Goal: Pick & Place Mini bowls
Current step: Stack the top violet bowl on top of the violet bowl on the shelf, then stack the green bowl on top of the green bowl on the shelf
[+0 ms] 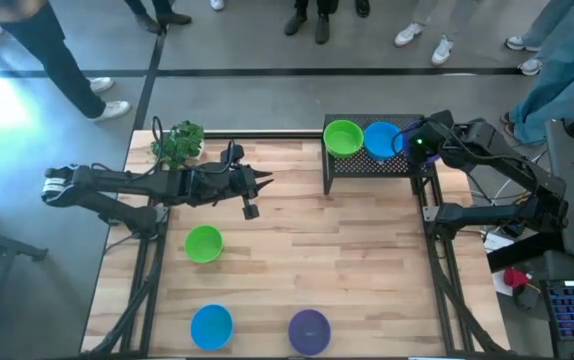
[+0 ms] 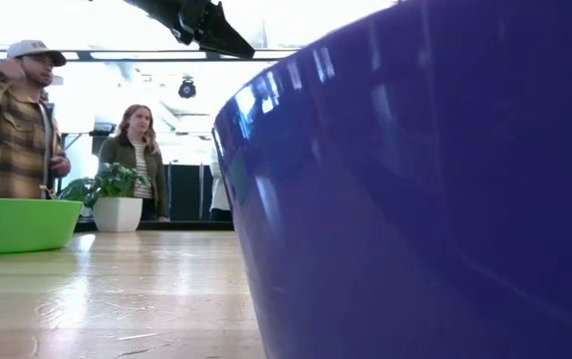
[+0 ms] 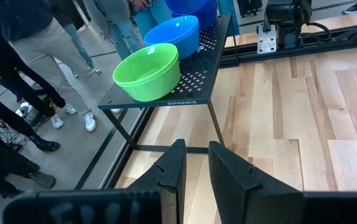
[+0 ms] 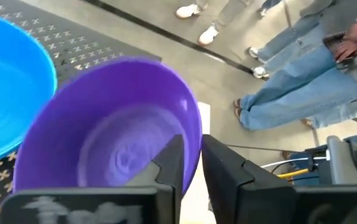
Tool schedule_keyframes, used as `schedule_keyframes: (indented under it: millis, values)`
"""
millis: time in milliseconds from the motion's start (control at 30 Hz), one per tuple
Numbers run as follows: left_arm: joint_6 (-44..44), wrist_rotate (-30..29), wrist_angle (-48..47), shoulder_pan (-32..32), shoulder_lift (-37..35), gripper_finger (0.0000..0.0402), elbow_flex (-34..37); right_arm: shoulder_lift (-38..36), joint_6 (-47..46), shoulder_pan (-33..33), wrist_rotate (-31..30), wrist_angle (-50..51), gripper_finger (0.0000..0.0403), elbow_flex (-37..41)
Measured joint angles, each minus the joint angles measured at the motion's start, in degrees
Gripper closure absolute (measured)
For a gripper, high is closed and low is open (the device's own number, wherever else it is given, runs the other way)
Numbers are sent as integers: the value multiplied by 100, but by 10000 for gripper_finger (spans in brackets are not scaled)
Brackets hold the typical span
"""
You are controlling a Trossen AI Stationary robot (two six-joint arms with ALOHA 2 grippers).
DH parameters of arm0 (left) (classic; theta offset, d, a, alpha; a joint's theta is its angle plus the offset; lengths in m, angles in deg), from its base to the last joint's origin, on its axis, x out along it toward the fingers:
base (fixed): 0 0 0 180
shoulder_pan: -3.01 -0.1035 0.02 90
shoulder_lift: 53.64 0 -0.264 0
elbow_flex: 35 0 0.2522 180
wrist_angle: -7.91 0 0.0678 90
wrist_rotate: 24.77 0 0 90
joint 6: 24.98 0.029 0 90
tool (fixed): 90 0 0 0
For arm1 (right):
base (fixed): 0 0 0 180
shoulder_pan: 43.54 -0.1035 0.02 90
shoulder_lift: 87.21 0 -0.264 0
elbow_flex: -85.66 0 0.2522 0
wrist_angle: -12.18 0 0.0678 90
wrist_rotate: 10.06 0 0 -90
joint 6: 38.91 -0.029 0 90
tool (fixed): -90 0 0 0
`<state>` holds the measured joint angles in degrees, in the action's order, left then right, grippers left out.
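On the black mesh rack [image 1: 367, 165] at the far right stand a green bowl [image 1: 343, 138] and a blue bowl [image 1: 381, 140]. My right gripper [image 4: 193, 146] is over the rack's right end, slightly open at the rim of a purple bowl [image 4: 104, 124] beside the blue bowl [image 4: 7, 81]; the arm hides this bowl from above. On the table sit a green bowl [image 1: 204, 243], a blue bowl [image 1: 211, 326] and a purple bowl [image 1: 309, 330], which fills the low view [image 2: 426, 199]. My left gripper [image 3: 197, 158] hangs open above mid-table [image 1: 252, 195], holding nothing. My right gripper straddles the purple bowl's rim [image 4: 194, 121] without gripping it, on the side away from the blue bowl. One finger [image 4: 172, 162] is inside the bowl and the other [image 4: 225, 168] outside its wall. Whether the bowl rests on the rack, I cannot tell.
A small leafy plant [image 1: 177, 143] in a white pot [image 2: 117, 212] stands at the table's far left corner. Several people stand beyond the far edge [image 2: 12, 120]. Bare wood lies between the rack and the three bowls on the table.
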<state>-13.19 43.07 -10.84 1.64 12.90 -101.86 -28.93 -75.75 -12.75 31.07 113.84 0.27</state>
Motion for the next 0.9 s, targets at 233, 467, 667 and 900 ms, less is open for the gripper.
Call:
schedule_keyframes:
  millis: [233, 467, 667, 900]
  values:
    - [0, 0, 0, 0, 0, 337, 0, -2, 1, -2, -127, 0, 309, 4]
    - [0, 1, 0, 0, 0, 337, 0, -2, 59, -1, 99, 0, 296, 14]
    - [5, 0, 0, 0, 0, 337, 0, -2, 219, -17, 271, -30, 308, 239]
    - [17, 0, -36, 1, 0, 337, 0, -16, 480, -31, 297, -294, 340, 398]
